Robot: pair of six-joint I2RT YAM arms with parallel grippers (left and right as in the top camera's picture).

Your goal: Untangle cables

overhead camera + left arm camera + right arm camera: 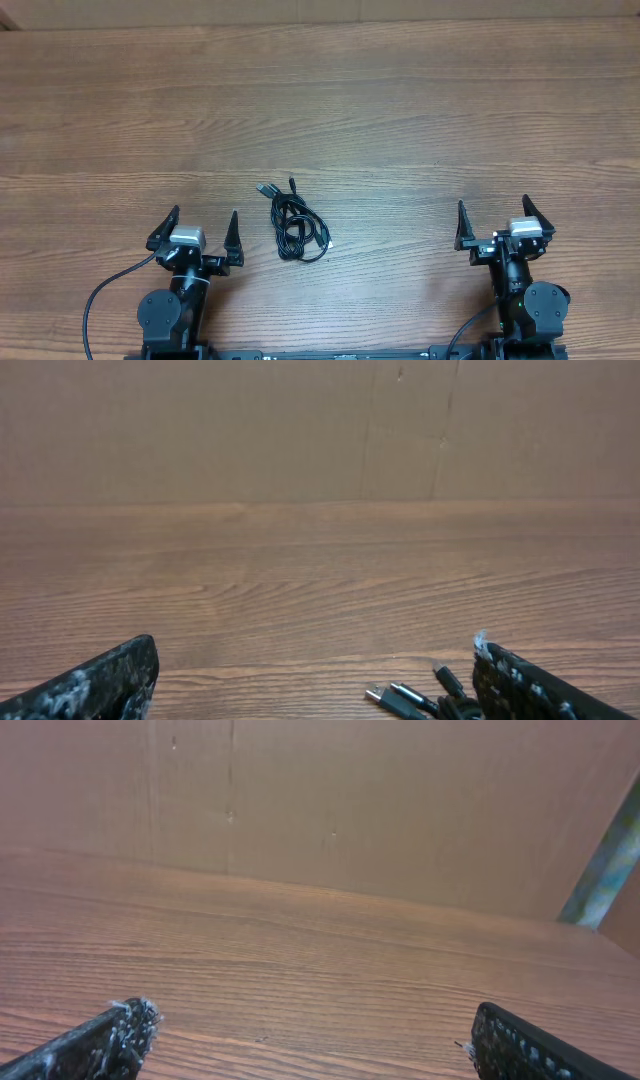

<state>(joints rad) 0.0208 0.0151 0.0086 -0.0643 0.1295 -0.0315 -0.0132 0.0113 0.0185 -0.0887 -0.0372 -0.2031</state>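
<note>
The cables [297, 228] lay in 1 tangled bundle, lower centre. Left gripper [204, 218] and right gripper [494, 206] stood released, grasping nothing; by my judgement, no untangling was done.

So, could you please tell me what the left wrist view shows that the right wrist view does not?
Only the left wrist view shows the cables, their plug ends lying low in the picture beside one finger. Only the right wrist view shows a blurred greenish strip at its edge. Both show the table, the brown wall and open, empty fingers: the left end effector and the right end effector.
</note>
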